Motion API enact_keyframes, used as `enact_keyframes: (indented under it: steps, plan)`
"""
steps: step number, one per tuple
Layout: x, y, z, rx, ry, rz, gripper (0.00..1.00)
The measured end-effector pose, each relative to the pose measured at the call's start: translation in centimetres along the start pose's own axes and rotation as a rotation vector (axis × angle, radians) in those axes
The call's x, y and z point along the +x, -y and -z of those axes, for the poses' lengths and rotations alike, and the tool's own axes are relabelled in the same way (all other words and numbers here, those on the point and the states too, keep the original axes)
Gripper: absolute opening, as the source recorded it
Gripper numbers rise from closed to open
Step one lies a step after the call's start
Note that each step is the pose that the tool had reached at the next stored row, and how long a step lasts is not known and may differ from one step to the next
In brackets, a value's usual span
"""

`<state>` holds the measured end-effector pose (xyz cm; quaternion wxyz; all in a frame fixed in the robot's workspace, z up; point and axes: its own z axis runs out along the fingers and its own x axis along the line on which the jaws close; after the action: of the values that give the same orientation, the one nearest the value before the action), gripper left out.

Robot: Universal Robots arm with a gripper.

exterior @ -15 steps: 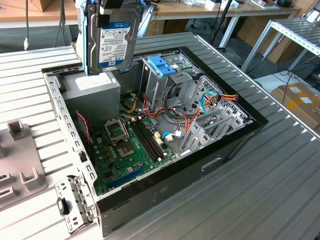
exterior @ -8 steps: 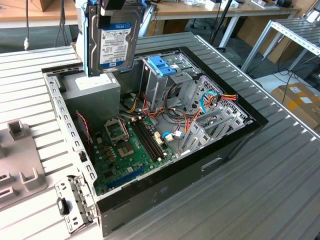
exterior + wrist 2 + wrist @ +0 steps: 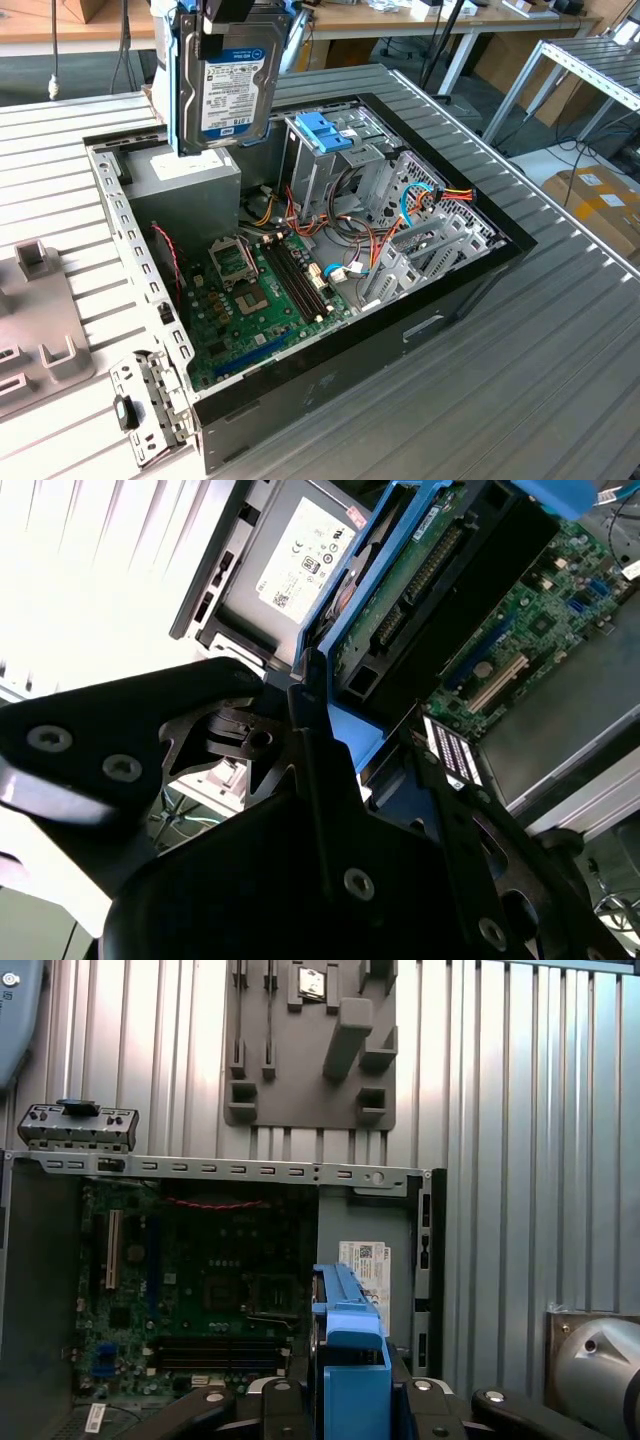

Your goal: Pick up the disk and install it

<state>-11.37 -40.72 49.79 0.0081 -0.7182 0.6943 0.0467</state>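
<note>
Slatted metal table [image 3: 560, 350]: open computer case [image 3: 330, 385] holds motherboard [image 3: 260, 300]; jaws clamped on disk [image 3: 228, 90] above it.

One camera stands off, two ride at the wrist.
The exterior view looks down slantwise over the open case [image 3: 420, 320]; both wrist views look past the disk [image 3: 350, 1360] [image 3: 400, 610] onto its motherboard [image 3: 215, 1280] [image 3: 530, 630].

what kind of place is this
Probably a robotics lab or workshop: an open desktop computer case lies on a ribbed metal table, the end effector holds the disk above it, and wooden workbenches stand behind.
</note>
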Motion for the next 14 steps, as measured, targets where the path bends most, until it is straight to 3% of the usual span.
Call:
enact_keyframes:
  steps: [14]
  plan:
    - [0.82,-0.02,0.06,0.0,-0.0001,0.0,0.37]
